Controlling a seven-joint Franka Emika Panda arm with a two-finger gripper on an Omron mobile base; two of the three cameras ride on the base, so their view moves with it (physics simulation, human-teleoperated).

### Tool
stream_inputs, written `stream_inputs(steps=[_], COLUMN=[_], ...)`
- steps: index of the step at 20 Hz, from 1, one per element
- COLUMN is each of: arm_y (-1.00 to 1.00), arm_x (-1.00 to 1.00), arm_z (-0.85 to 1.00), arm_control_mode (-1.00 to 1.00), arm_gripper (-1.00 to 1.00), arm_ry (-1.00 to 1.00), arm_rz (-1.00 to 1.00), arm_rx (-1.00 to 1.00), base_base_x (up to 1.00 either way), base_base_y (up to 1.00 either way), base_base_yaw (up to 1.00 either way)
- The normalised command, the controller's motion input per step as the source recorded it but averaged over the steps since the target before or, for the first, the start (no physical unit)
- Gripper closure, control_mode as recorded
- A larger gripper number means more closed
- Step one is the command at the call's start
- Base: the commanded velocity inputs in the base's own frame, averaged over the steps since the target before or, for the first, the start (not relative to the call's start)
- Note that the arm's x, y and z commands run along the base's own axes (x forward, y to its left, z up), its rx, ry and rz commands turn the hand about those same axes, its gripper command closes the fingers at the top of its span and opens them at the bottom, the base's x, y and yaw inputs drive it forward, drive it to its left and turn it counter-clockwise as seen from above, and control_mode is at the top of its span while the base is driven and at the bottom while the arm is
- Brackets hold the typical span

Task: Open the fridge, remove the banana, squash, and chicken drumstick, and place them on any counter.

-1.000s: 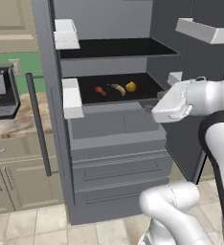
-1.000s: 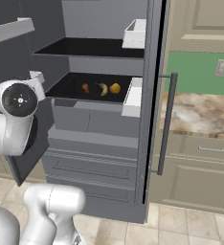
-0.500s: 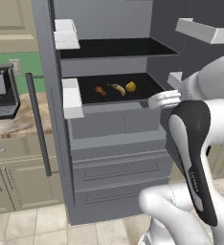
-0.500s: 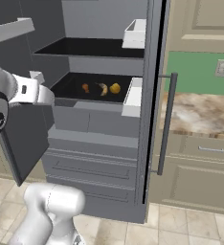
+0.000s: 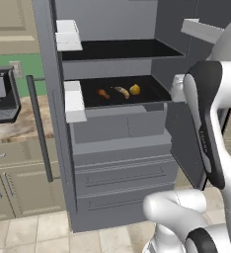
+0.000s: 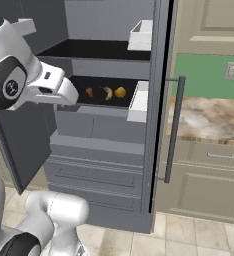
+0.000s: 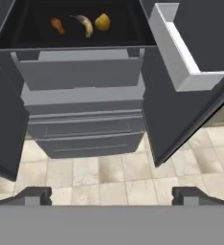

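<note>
Fridge [image 5: 117,168] stands with both doors swung wide. On the dark lower shelf [image 5: 152,94], in a row and apart from one another: chicken drumstick [image 5: 103,93], banana [image 5: 121,91], squash [image 5: 134,89]; in the hand view, drumstick [image 7: 57,25], banana [image 7: 85,24], squash [image 7: 102,21]. White door bins [image 5: 74,101] project on either side of the shelf opening. Gripper [image 7: 111,195] spread wide, holding nothing, hanging over the tiled floor [image 7: 114,170] before the bottom drawers [image 7: 85,134]. Tabletop [image 6: 209,117] lies beyond the door handle [image 6: 173,130]; a dark appliance [image 5: 0,96] sits on the other stretch.
</note>
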Motion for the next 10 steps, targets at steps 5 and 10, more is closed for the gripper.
stream_inputs(steps=[5, 10], arm_y=[-0.03, 0.0], arm_x=[0.01, 0.0], arm_z=[-0.32, -0.59], arm_control_mode=[-1.0, -1.0], arm_gripper=[-1.0, -1.0], arm_ry=[-0.01, -0.14], arm_rz=[0.0, 0.04], arm_rx=[0.0, 0.0], base_base_x=[0.0, 0.0], base_base_y=[0.0, 0.0], base_base_yaw=[0.0, 0.0])
